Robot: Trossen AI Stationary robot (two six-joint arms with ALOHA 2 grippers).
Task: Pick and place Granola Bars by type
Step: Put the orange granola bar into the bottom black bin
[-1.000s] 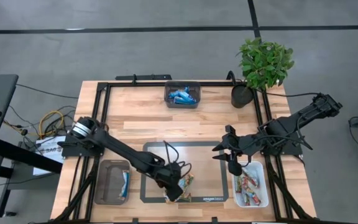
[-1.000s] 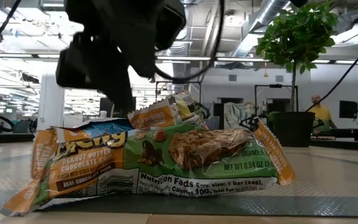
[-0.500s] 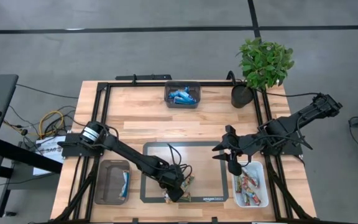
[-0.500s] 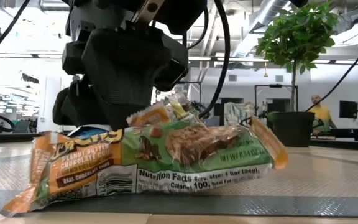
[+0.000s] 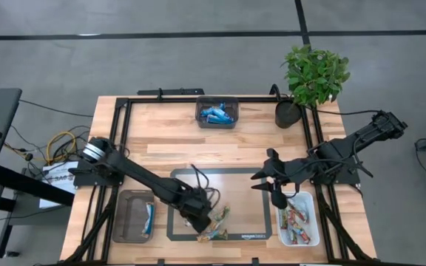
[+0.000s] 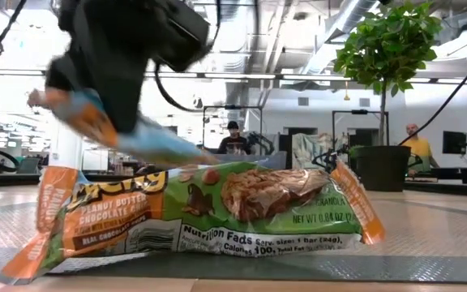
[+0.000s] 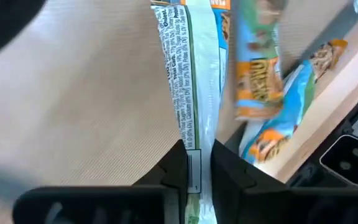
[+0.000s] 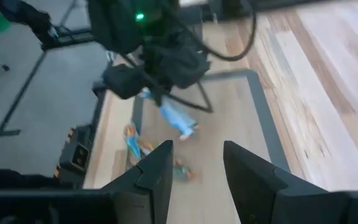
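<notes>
Blue-orange bar (image 6: 128, 134) – in left end effector (image 7: 199, 163)

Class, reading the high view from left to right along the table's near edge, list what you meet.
Grey tray holding one bar → left gripper shut on a granola bar → loose bars → white tray of bars.

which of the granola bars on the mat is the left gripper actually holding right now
The blue and orange bar, lifted clear of the mat in the shut left gripper. The green peanut butter chocolate bar and the rest of the pile lie on the mat, ungripped.
</notes>
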